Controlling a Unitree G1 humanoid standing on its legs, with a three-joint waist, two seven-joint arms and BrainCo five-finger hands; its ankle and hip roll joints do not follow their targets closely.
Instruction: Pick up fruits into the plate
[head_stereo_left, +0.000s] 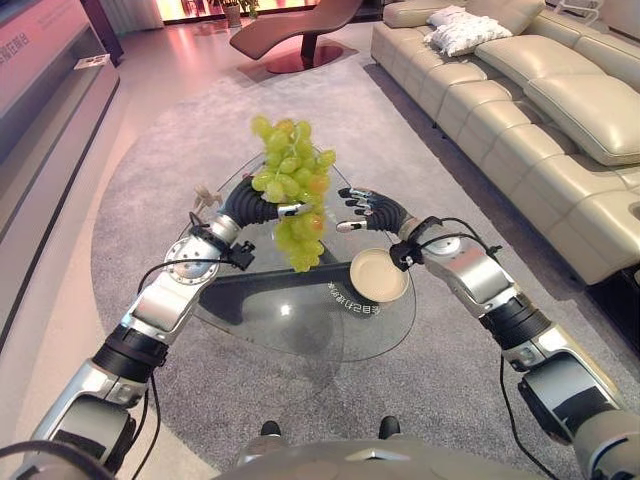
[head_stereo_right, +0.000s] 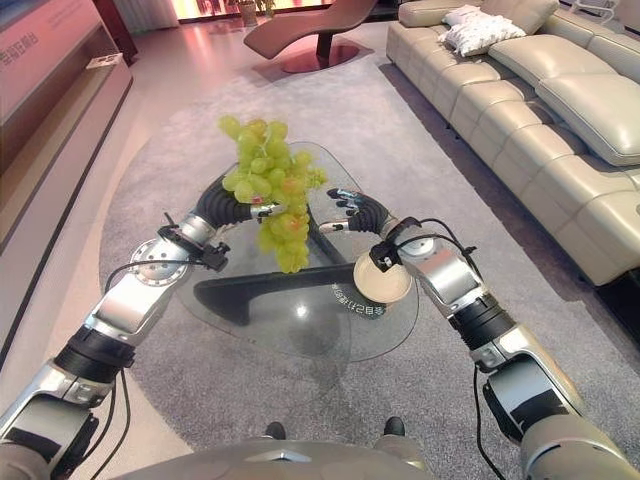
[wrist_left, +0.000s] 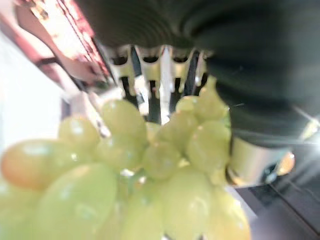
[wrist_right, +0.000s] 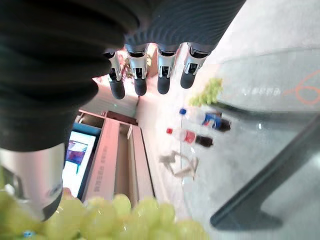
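Note:
A big bunch of green grapes hangs in the air over the glass table, with my left hand shut on it. In the left wrist view the grapes crowd against the fingers. My right hand hovers just right of the bunch, open, its fingers straight and holding nothing. A round beige plate rests on the table's right part, below and slightly nearer than the right hand. It looks empty.
Two drink bottles and a smaller green cluster lie beyond the right hand. A small beige object sits at the table's far left. A cream sofa lines the right side, and a low cabinet the left.

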